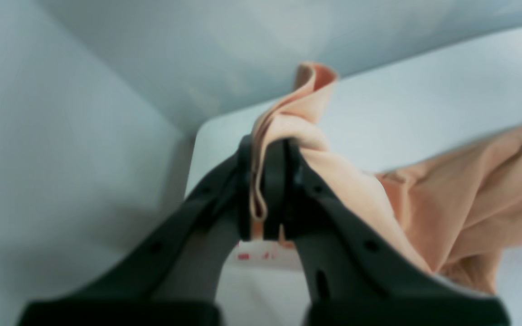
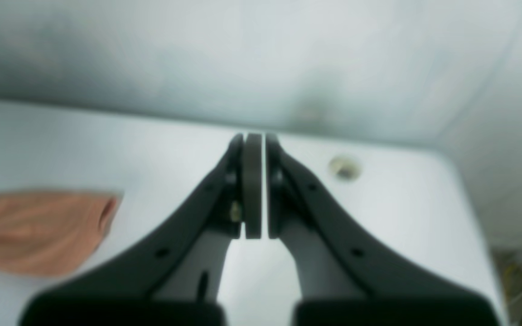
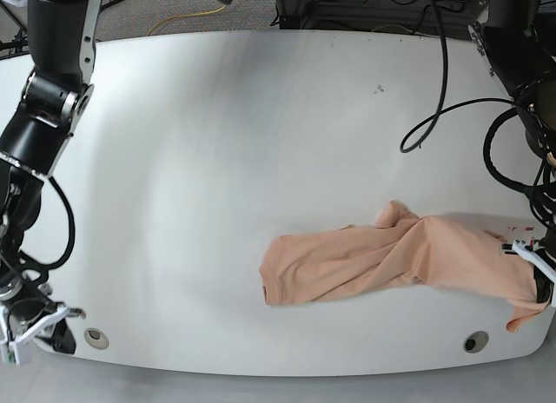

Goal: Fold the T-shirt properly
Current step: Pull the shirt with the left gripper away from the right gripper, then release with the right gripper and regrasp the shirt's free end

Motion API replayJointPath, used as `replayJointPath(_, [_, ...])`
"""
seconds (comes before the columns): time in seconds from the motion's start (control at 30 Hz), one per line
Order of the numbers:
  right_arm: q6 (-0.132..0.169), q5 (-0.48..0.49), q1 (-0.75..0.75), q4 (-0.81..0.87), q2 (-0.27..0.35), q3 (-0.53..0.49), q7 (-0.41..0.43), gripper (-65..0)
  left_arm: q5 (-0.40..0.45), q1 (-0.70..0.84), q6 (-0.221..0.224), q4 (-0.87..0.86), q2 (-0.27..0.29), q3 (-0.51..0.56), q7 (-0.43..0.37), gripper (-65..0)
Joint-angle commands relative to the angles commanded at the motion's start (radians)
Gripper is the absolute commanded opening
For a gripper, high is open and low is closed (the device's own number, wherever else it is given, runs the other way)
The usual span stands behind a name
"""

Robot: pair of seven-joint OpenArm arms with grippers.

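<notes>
The peach T-shirt point(image 3: 382, 260) lies crumpled and stretched across the front right of the white table point(image 3: 217, 160). My left gripper point(image 3: 540, 286) is at the table's right edge, shut on a fold of the shirt's right end. In the left wrist view the jaws point(image 1: 263, 151) pinch a doubled edge of cloth, and the rest of the shirt point(image 1: 469, 190) trails away to the right. My right gripper point(image 3: 35, 329) is at the front left corner, far from the shirt. In the right wrist view it point(image 2: 254, 140) is shut and empty, with the shirt's end point(image 2: 39, 231) off to its left.
Two round grommet holes sit near the table's front edge, one at the left point(image 3: 96, 338) and one at the right point(image 3: 475, 341). Black cables point(image 3: 434, 99) hang over the back right corner. The table's rounded corner shows in the right wrist view point(image 2: 447, 163).
</notes>
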Motion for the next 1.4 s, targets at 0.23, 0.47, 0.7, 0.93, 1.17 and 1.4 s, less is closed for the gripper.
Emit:
replayJointPath(0.23, [0.0,0.104,-0.14,-0.003,-0.1,-0.003,0.0,-35.5,0.0,0.146,-0.015,0.0,-0.003,-0.121,-0.003,-64.0])
replayJointPath(0.47, [0.0,0.104,-0.149,-0.132,-0.201,-0.114,0.009,-7.6,0.002,0.259,-0.043,0.0,-0.003,-0.218,-0.003,-64.0])
replayJointPath(0.7, [0.0,0.103,-0.051,-0.473,-0.235,-0.322,0.16,-7.5,-0.002,0.33,-0.044,0.0,0.002,-0.261,-0.006,-64.0])
replayJointPath(0.93, [0.0,0.103,0.02,-0.703,-0.295,-0.445,0.305,-7.5,-0.002,0.351,-0.044,0.0,0.009,-0.282,-0.006,-64.0])
replayJointPath(1.17, [0.0,0.101,0.023,-0.809,-0.354,-0.446,0.39,-7.5,-0.002,0.368,-0.046,0.0,0.018,-0.287,-0.006,-64.0])
replayJointPath(1.4, [-0.005,-0.012,-0.008,-0.812,-0.462,-0.445,0.436,-7.5,-0.002,0.379,-0.046,0.0,0.046,-0.287,-0.006,-64.0])
